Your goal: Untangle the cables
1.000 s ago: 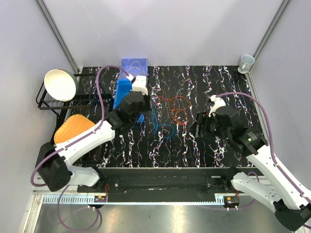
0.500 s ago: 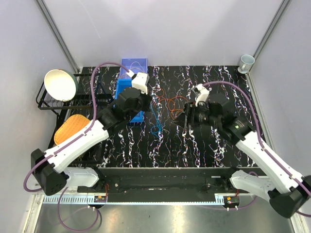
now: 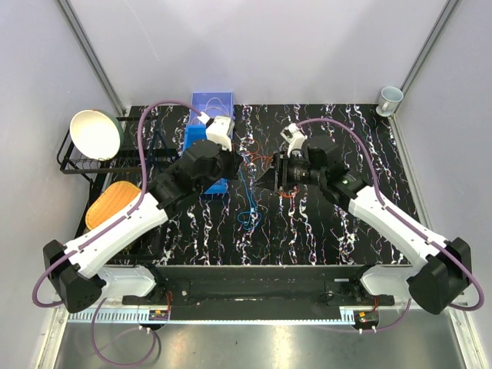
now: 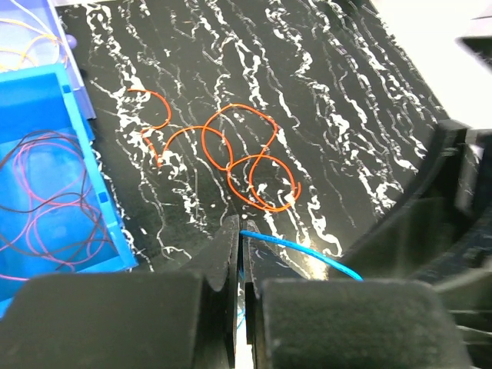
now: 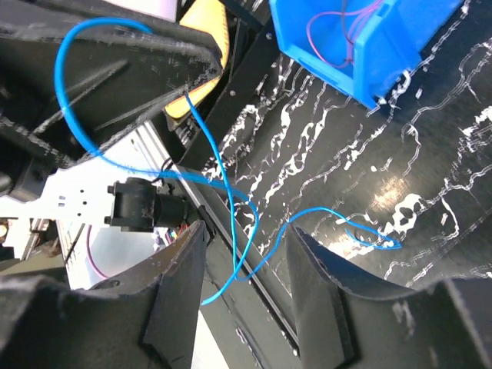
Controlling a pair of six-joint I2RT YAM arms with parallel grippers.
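Observation:
My left gripper (image 3: 240,163) is shut on a thin blue cable (image 3: 247,207) and holds it up, so the cable hangs down to the black marbled table (image 3: 346,231). In the left wrist view the shut gripper (image 4: 241,228) pinches the blue cable (image 4: 307,254). An orange cable (image 4: 246,161) lies in loose loops on the table beyond it, and it also shows in the top view (image 3: 260,158). My right gripper (image 3: 267,178) is open and faces the left one. In the right wrist view the blue cable (image 5: 223,192) hangs just beyond the open gripper (image 5: 246,234) without touching the fingers.
A blue bin (image 3: 191,140) holding thin red and brown wires (image 4: 46,200) stands behind my left gripper. A black rack with a white bowl (image 3: 96,133) and a yellow-orange object (image 3: 115,204) is at the far left. A cup (image 3: 390,98) stands at the back right corner.
My left gripper has risen and moved right with the blue cable, lifting it off the table. My right arm has swung left until its open jaws stand just short of the hanging cable.

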